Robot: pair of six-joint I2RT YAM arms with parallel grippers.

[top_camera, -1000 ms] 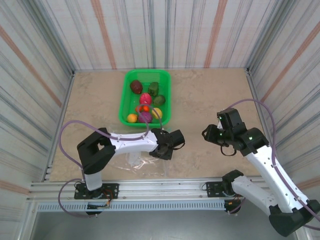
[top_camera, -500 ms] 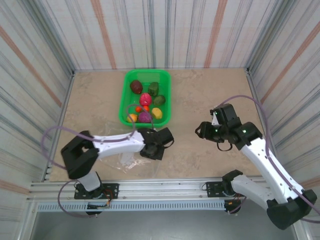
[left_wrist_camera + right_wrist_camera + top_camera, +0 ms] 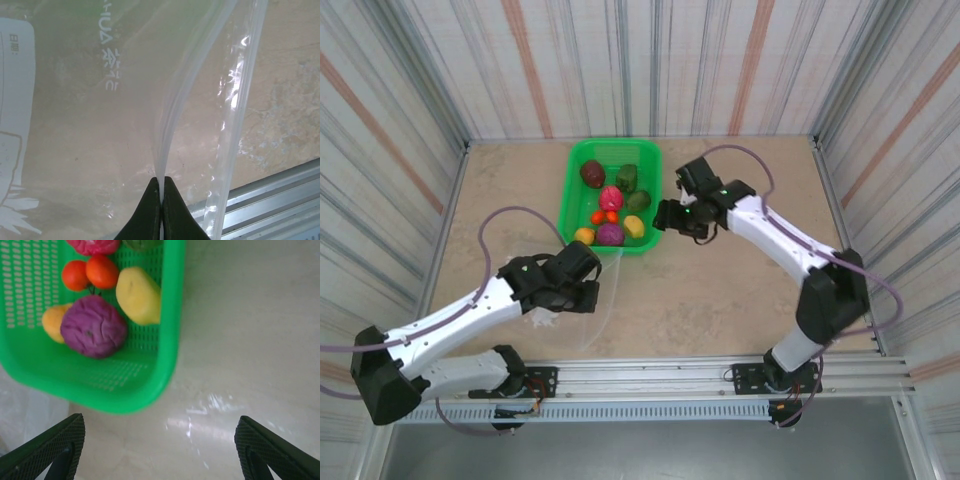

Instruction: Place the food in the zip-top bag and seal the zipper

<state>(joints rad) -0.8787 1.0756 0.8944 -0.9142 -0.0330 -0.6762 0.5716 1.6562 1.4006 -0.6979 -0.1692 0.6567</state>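
left gripper (image 3: 161, 186) is working near the table's (image 3: 740, 290) near edge, jaws pressing together on a fold of the bag (image 3: 100, 125); the film is rising from the tips in the left wrist view

zipper (image 3: 239, 115) is running as a clear strip just right of the pinched fold; cannot tell whether it is sealed

white label (image 3: 15, 90) is showing at the bag's left

from above, left gripper (image 3: 582, 288) is covering much of the bag (image 3: 548, 320); crinkled film is showing just beside it

further out, right gripper (image 3: 668, 216) is hovering just beside the basket's (image 3: 570, 200) right near corner, fingers (image 3: 45, 450) spreading wide, holding nothing

food (image 3: 611, 205) is all lying in the basket (image 3: 170, 340): purple piece (image 3: 92, 325) touching yellow piece (image 3: 138, 295), red-orange pieces (image 3: 92, 272) just behind
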